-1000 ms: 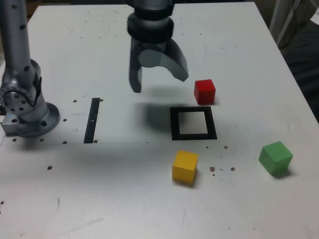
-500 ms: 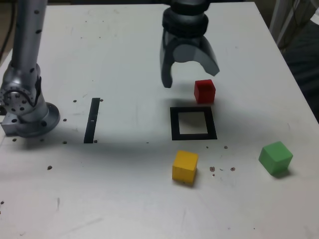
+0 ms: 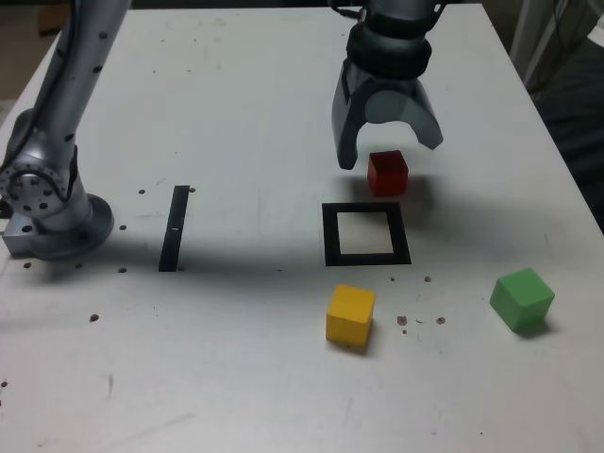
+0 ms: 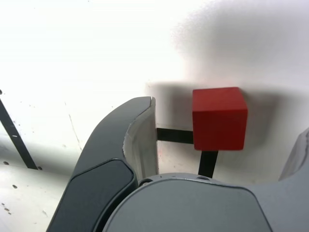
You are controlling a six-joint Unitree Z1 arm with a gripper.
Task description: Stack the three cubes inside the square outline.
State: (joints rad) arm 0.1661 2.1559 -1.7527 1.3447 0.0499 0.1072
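Desk [image 3: 236, 85]: I am seeing no stacking begun. Jaws: standing spread and empty on the gripper [image 3: 387, 151], hanging over the red cube [image 3: 388, 173], which is sitting just beyond the empty square outline [image 3: 366, 258]. Yellow cube [image 3: 350, 316] and green cube [image 3: 521, 299]: lying apart, outside it. The wrist view is showing red only, the outline mostly hidden.
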